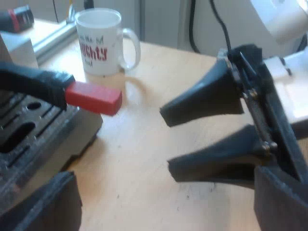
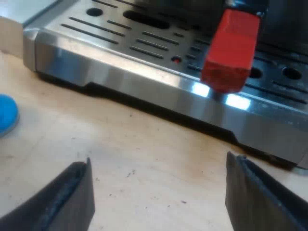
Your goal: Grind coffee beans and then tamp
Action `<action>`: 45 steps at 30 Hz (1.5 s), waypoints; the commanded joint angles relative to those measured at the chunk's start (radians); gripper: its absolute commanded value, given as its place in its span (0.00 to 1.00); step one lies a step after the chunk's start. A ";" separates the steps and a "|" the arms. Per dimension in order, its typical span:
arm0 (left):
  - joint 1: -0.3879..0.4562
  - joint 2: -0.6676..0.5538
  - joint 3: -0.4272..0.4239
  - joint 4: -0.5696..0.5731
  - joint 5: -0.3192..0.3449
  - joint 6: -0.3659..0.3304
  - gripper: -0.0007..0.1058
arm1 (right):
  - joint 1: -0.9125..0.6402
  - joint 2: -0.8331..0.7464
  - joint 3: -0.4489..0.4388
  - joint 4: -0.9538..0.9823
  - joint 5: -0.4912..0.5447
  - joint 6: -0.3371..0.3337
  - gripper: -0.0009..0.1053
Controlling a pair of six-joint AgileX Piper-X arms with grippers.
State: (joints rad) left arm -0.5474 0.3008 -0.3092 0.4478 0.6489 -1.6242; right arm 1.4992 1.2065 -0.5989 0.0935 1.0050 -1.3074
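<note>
Fingers of the left pincer (image 1: 166,192) and the right pincer (image 2: 159,163) spread wide, released, low over the pale wooden counter (image 1: 144,159). Dark, red-ended holder handle (image 1: 91,96) juts above the steel espresso machine's slotted drip tray (image 2: 120,43); round blue tamper (image 2: 6,113) sits on the counter near the tray's corner.

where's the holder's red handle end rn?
The red handle end juts out over the machine's slotted drip tray, facing the right gripper; in the left wrist view the mug stands just beyond it.

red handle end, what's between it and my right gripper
In the right wrist view, between the right gripper and the red handle end lie a stretch of wooden table and the machine's steel drip tray front edge.
</note>
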 commanded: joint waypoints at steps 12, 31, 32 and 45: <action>-0.005 -0.063 -0.011 0.021 -0.065 0.000 0.76 | -0.029 -0.085 -0.201 0.336 0.006 0.079 0.60; -0.005 -0.063 -0.011 0.026 -0.069 0.000 0.76 | -0.337 -0.057 -0.294 0.412 -0.339 0.112 0.59; -0.005 -0.063 -0.011 0.026 -0.069 0.000 0.76 | -0.353 -0.052 -0.294 0.409 -0.356 0.108 0.59; -0.005 -0.063 -0.009 0.026 -0.069 0.000 0.76 | -0.455 0.040 -0.294 0.299 -0.442 -0.007 0.59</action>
State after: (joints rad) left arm -0.5474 0.2433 -0.3092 0.4699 0.5900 -1.6242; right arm 1.0591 1.2405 -0.8846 0.3988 0.5639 -1.2978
